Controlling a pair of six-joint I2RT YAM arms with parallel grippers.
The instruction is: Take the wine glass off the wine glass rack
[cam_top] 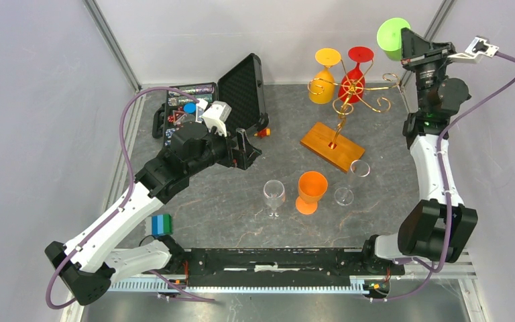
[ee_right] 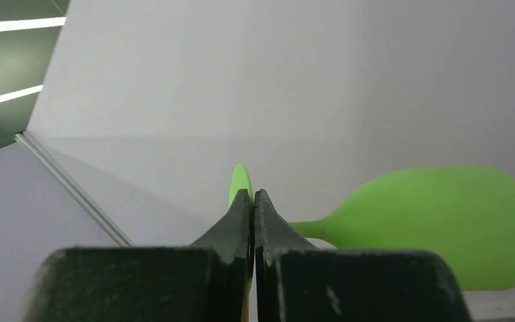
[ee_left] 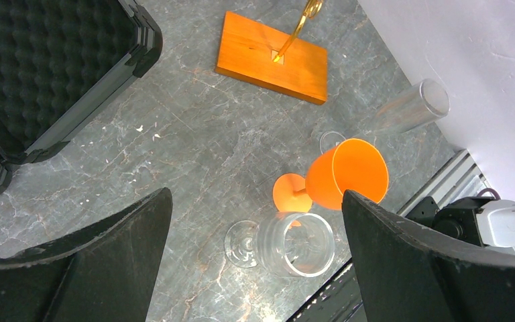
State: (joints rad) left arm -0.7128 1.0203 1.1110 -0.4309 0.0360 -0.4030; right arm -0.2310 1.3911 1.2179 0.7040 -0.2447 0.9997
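A green wine glass (cam_top: 392, 37) hangs in the air at the back right, clear of the wine glass rack (cam_top: 352, 87), with my right gripper (cam_top: 406, 43) shut on the thin edge of its foot. In the right wrist view the gripper (ee_right: 253, 194) pinches the foot, and the green bowl (ee_right: 442, 228) lies to the right. A yellow glass (cam_top: 323, 77) and a red glass (cam_top: 357, 74) hang upside down on the rack's gold arms above its wooden base (cam_top: 332, 145). My left gripper (cam_top: 248, 151) is open and holds nothing, left of the rack.
A clear glass (cam_top: 274, 196), an orange glass (cam_top: 310, 191) and a tall clear glass (cam_top: 352, 181) stand in front of the rack. Below the open left gripper (ee_left: 256, 196) are the clear glass (ee_left: 295, 243) and the orange glass (ee_left: 345, 174). An open black case (cam_top: 241, 84) sits at the back left.
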